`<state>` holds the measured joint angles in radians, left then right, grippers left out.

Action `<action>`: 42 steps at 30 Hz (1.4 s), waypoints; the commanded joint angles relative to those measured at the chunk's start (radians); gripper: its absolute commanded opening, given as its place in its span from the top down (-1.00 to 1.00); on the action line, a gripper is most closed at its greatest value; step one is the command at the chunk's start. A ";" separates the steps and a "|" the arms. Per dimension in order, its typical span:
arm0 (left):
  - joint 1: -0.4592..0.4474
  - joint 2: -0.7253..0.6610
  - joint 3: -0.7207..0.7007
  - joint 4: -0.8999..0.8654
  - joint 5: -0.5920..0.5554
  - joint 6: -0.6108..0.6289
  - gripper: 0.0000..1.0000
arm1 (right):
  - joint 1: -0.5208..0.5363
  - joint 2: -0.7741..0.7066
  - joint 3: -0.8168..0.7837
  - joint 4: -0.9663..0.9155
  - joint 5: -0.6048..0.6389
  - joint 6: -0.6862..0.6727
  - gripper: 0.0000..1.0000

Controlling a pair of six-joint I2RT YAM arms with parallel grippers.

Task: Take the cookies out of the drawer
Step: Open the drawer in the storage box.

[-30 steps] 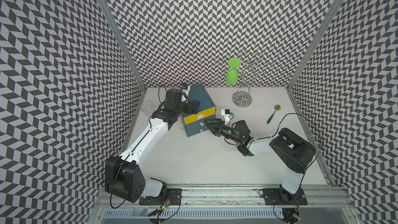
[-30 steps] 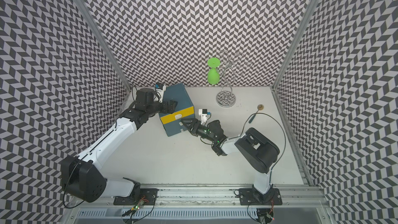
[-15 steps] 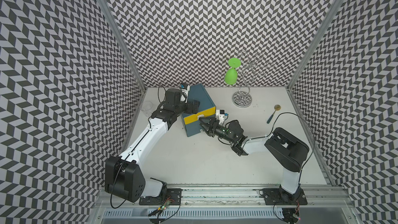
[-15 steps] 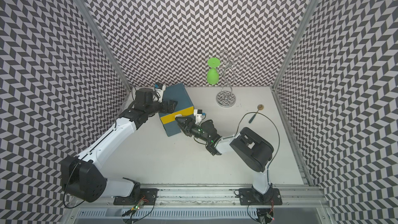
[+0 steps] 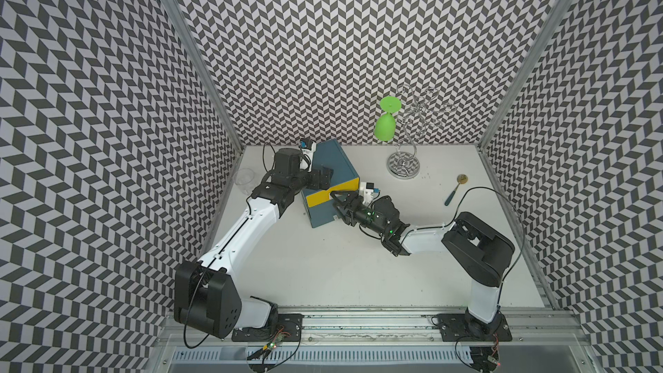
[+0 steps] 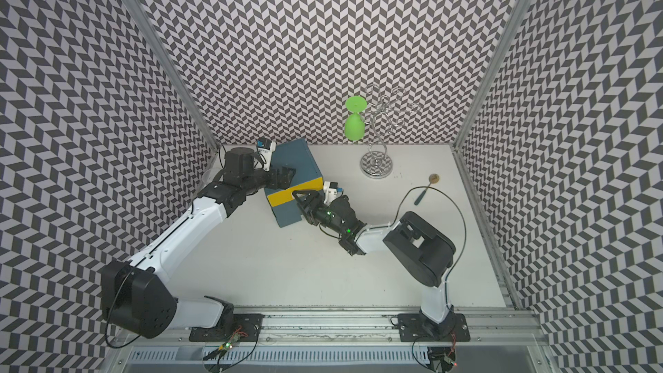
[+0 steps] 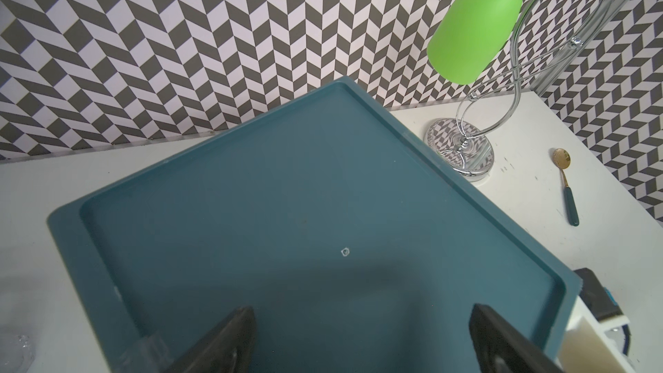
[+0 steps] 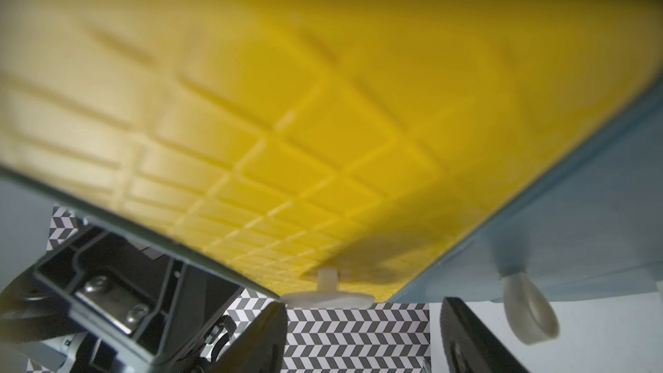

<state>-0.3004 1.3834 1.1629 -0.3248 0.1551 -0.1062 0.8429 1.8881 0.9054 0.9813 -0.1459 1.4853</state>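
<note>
Yellow plastic drawer front [image 5: 332, 188] sat shut; right claw [image 5: 336, 205], released like the left claw [image 7: 362, 317], could've missed its small white knob [image 8: 326, 296], shoving the teal box [image 5: 332, 161].

— How many things do you have on your worktop [image 5: 323, 267]?
— You have five: one blue cabinet [image 5: 335, 161], one chrome rack [image 5: 403, 170], one green goblet [image 5: 385, 127], one spoon [image 5: 452, 191] and one clear cup [image 5: 245, 178].
— And drawers?
— You can count one yellow drawer front [image 5: 323, 195]. Whether the blue panel [image 5: 321, 215] below it is a second, you cannot tell.
— Arms?
— You have two, the left arm [image 5: 247, 226] and the right arm [image 5: 425, 240]. Each carries one tool: the left tool [image 5: 324, 178] and the right tool [image 5: 338, 204].
</note>
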 commanded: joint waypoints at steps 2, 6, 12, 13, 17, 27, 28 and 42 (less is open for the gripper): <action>0.006 0.028 -0.062 -0.180 0.027 -0.044 -0.95 | 0.014 -0.021 0.046 -0.036 0.044 -0.004 -0.43; 0.008 0.024 -0.067 -0.178 0.030 -0.046 -0.95 | 0.014 -0.031 0.060 -0.062 0.058 -0.005 -0.43; 0.007 0.017 -0.075 -0.178 0.032 -0.043 -0.95 | 0.012 -0.028 0.091 -0.113 0.064 -0.004 -0.37; 0.008 0.015 -0.077 -0.177 0.031 -0.042 -0.95 | 0.012 -0.029 0.090 -0.112 0.064 -0.001 -0.35; 0.007 0.010 -0.085 -0.175 0.027 -0.037 -0.95 | 0.011 -0.032 0.111 -0.133 0.062 0.000 -0.33; 0.009 0.009 -0.093 -0.172 0.026 -0.033 -0.95 | -0.016 -0.070 0.128 -0.195 0.043 -0.015 -0.25; 0.009 0.009 -0.093 -0.171 0.026 -0.032 -0.95 | -0.018 -0.076 0.127 -0.202 0.038 -0.021 -0.25; 0.010 0.009 -0.101 -0.166 0.028 -0.035 -0.96 | -0.038 -0.046 0.154 -0.206 -0.001 -0.013 0.03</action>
<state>-0.2974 1.3571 1.1240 -0.2916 0.1612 -0.0978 0.8200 1.8442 1.0264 0.7403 -0.1535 1.4754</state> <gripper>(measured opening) 0.979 0.489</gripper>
